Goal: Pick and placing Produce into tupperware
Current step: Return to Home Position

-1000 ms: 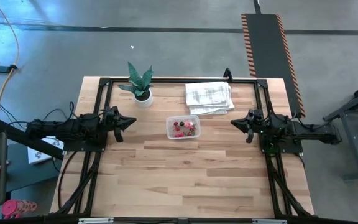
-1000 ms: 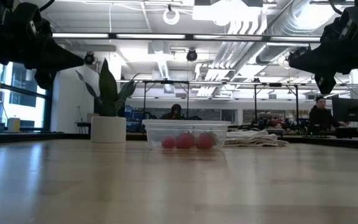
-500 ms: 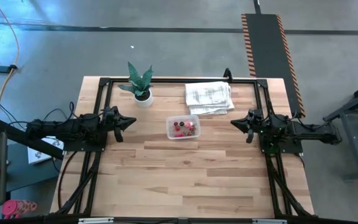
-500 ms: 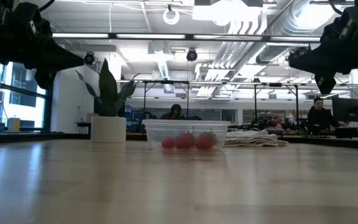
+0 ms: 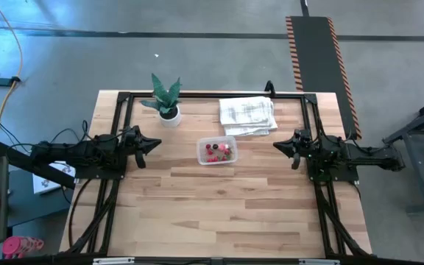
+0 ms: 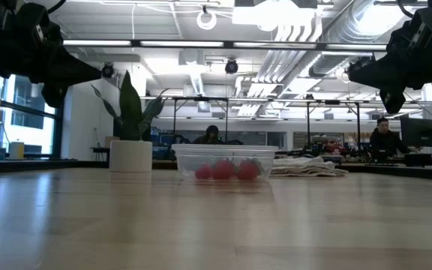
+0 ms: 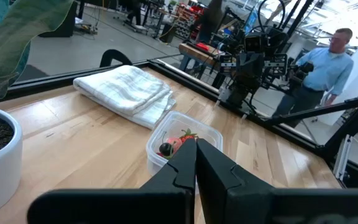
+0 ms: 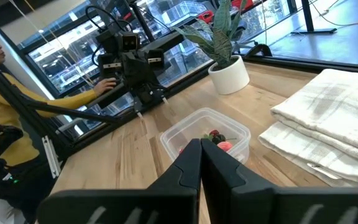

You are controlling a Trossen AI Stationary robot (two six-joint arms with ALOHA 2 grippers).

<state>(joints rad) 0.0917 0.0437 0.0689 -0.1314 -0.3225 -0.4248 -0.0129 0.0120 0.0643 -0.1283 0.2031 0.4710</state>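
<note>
We see the tupperware (image 6: 223,156), a shallow clear plastic box with rounded corners, standing mid-bench (image 5: 219,213) on pale wood planks, just beside the folded white towel (image 5: 247,115). The produce (image 5: 218,152), small glossy red and pink berries, lies inside it. The left pincer (image 5: 157,144) hangs over the bench's left side, fingers pressed together and empty. The right pincer (image 5: 275,146) mirrors it at the right, likewise closed on nothing.

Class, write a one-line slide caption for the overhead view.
Produce sits in the tupperware between the shut left claw and right claw, plant and towel beyond.
</note>
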